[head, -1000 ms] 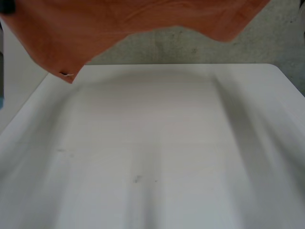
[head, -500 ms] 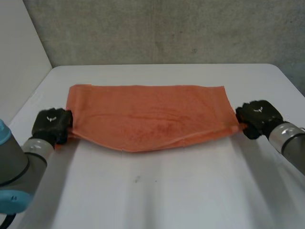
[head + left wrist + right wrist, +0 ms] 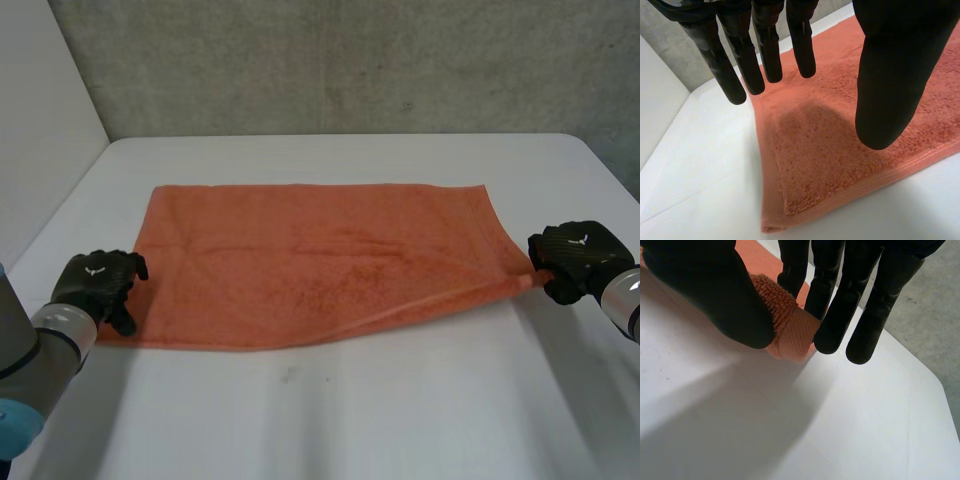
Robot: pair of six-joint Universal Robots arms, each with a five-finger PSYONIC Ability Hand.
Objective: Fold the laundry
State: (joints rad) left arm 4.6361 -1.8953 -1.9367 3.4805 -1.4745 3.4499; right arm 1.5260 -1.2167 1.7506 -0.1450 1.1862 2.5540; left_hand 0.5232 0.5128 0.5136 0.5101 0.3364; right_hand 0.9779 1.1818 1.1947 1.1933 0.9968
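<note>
Towel [image 3: 320, 262] lengthwise across table [image 3: 350, 420], right hand [image 3: 578, 256] fingers pinching its corner, left hand [image 3: 95, 284] fingers apart.

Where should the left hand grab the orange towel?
Grip the orange towel at its near left corner, coming from the left end: that corner lies flat, hems free, under the open left hand; the right hand pinches the opposite one.

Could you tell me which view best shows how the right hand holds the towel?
The right wrist view: thumb and fingers of the right hand pinch the orange towel at its bunched corner. The head view shows that hand at the corner, grip hidden. The left wrist view shows the towel's other end.
</note>
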